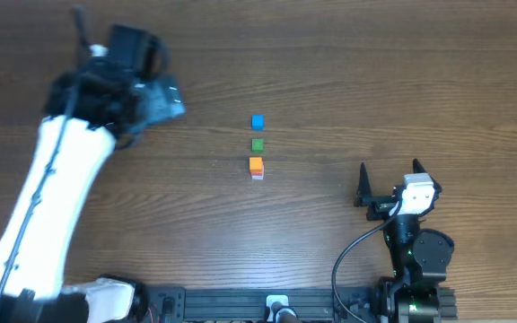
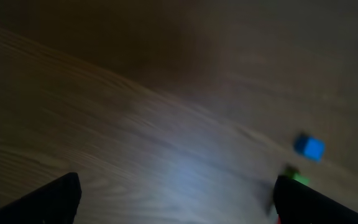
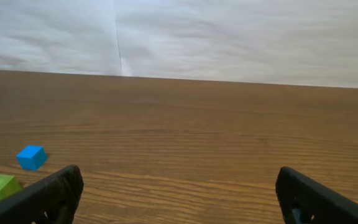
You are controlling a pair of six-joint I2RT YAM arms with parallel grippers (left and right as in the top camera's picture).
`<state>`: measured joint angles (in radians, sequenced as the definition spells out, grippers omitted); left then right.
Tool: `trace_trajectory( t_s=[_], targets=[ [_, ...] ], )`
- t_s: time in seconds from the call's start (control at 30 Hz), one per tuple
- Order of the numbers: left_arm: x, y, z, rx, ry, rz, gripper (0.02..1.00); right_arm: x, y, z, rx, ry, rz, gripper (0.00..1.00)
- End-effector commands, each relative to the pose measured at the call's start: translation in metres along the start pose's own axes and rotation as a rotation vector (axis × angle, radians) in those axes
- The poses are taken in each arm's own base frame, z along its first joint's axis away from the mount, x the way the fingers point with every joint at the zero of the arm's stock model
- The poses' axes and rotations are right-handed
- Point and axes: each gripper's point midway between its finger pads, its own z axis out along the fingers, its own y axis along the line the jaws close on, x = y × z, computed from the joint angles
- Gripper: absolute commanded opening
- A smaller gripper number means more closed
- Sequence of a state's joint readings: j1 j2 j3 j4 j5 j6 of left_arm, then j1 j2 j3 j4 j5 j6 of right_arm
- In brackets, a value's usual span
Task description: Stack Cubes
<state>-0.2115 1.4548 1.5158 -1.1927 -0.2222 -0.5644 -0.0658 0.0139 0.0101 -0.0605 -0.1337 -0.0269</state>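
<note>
Top view of a wooden table (image 1: 348, 81) with two arms and four small cubes. Three cubes are seen in full, in a short line running up the middle of the table, none touching the next:
- one blue cube (image 1: 258, 121), farthest from the arm bases
- one green cube (image 1: 258, 144), just beside it
- one orange cube (image 1: 256, 164), nearest the bases

A fourth, pale reddish cube (image 1: 257, 175) shows as a sliver at the orange cube's near edge. It touches the orange cube and appears to lie beneath it; whether the two are squarely aligned cannot be told.

The left arm (image 1: 56, 188) reaches up the left side of the table, and the left gripper (image 1: 170, 97) is well apart from the cubes. In the left wrist view its fingers (image 2: 55, 199) are spread wide with nothing between them, and the blue and green cubes lie off to one side.

The right arm (image 1: 416, 251) is folded near its base, and the right gripper (image 1: 390, 181) is well apart from the line of cubes. In the right wrist view its two fingers (image 3: 51, 196) also stand wide apart and hold nothing. The blue and green cubes rest on the table beyond one finger, with a white backdrop (image 3: 229, 37) behind the far edge
</note>
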Motion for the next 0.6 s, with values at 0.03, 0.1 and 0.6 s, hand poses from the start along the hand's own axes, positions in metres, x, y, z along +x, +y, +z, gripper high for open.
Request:
trace_trajectory(
  t_s=[0.03,0.1,0.6],
  targets=[
    [-0.023,0.031,-0.057,0.054,-0.180,0.048,1.000,0.001,0.001,0.000,-0.010,0.000,0.003,0.993],
    [-0.025,0.038,-0.079,0.081,-0.243,0.024,1.000,0.001,0.001,0.000,-0.010,0.000,0.003,0.993],
    [0.007,0.091,-0.190,0.079,-0.575,0.078,0.950,0.001,0.001,0.000,-0.010,0.000,0.003,0.993]
  ],
)
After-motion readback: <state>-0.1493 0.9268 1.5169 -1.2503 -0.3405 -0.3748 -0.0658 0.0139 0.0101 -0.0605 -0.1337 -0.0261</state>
